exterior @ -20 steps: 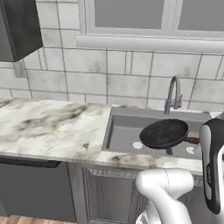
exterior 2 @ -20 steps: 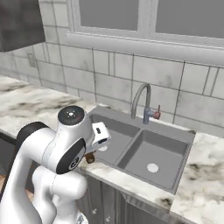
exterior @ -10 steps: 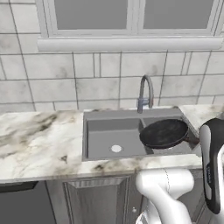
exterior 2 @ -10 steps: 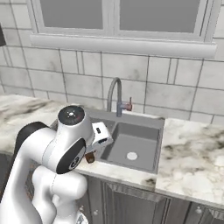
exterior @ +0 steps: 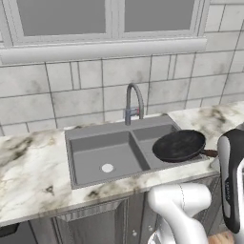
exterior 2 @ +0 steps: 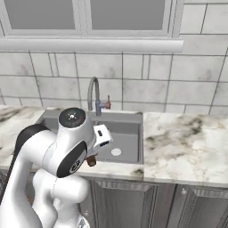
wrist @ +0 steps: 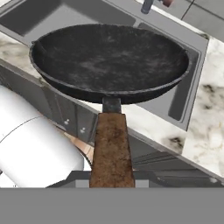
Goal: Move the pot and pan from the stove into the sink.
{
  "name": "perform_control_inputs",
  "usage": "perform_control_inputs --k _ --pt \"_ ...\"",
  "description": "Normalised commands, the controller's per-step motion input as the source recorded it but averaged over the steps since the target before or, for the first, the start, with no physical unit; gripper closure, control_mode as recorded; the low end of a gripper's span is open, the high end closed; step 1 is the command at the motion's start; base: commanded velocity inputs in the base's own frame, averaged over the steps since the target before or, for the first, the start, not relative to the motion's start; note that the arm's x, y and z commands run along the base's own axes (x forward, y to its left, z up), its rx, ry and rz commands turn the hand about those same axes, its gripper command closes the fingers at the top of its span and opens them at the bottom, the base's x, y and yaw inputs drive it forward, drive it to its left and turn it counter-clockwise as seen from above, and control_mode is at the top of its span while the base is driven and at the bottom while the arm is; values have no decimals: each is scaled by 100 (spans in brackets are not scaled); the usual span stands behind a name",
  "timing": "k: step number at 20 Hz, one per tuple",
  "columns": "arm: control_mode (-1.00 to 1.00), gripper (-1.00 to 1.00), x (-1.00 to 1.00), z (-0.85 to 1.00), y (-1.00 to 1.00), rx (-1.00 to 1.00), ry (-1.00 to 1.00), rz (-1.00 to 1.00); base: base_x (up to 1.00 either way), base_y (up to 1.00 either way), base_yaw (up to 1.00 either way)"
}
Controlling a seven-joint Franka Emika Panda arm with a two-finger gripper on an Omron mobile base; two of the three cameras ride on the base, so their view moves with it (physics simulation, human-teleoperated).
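The black pan hangs level over the right basin of the grey sink, a little above its rim. My gripper is shut on the pan's brown handle, which runs straight back to the hand. In the hand view the pan lies just ahead, with the sink below and beyond it. The white forearm hides the pan in the right base view, where a bit of the handle shows under the hand. The pot and the stove are out of view.
An arched grey faucet stands behind the basins, under a window. Marble counter runs to the left of the sink and to its right. Grey cabinet doors lie below the counter's front edge.
The base has turned to the right, so the sink has slid across both base views. The pan stays in the gripper, now over the right basin.
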Motion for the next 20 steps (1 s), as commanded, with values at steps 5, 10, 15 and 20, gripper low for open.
perform_control_inputs --k 5,10,15,20 --pt "100 100 0 0 0 0 0 0 0 -9 -21" --pt "-100 100 11 0 -1 0 0 0 0 0 0" --pt "-100 100 62 -3 -17 3 2 0 0 0 0" --pt "-100 100 68 -6 -24 4 6 3 0 0 0"
